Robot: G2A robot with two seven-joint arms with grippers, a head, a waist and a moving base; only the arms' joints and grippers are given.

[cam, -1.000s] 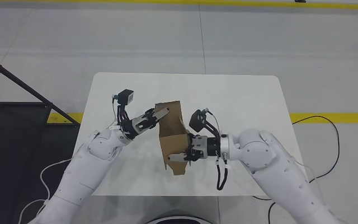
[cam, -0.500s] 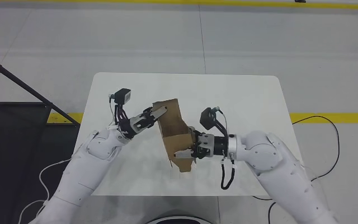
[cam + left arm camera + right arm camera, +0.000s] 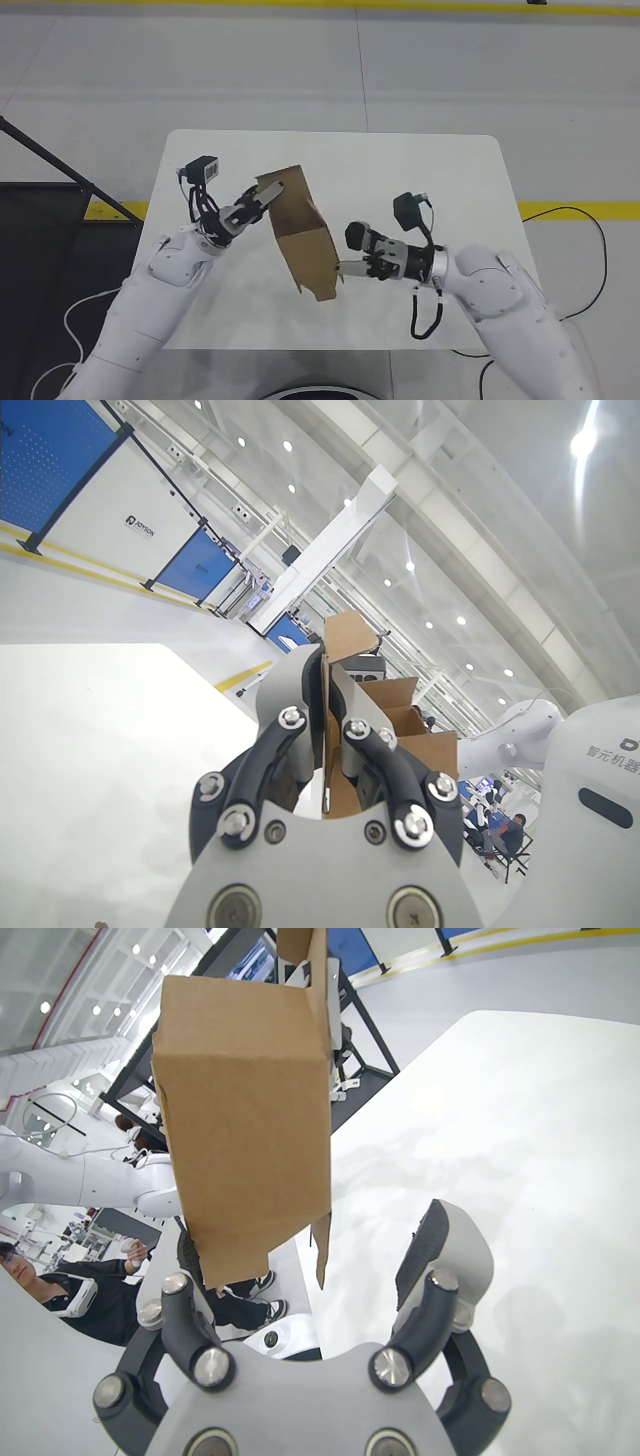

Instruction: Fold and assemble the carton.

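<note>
The brown carton (image 3: 305, 245) hangs tilted over the middle of the white table (image 3: 440, 170), partly unfolded into a tube with loose flaps. My left gripper (image 3: 262, 197) is shut on its far upper flap; in the left wrist view the jaws (image 3: 325, 670) pinch a thin cardboard panel edge-on, with more of the carton (image 3: 430, 750) behind. My right gripper (image 3: 350, 252) stands open just right of the carton's near end. In the right wrist view the carton (image 3: 245, 1128) rises ahead of the open gripper (image 3: 307, 1228); its lower corner hides one fingertip.
Bare tabletop (image 3: 500, 1128) stretches to the right and back of the carton. A black frame and mat (image 3: 40, 250) lie off the table's left edge. A black cable (image 3: 575, 230) loops past the right edge.
The right gripper stayed open and drew back to the right from the carton's near end. The left gripper shifted left and back, carrying the carton with it.
</note>
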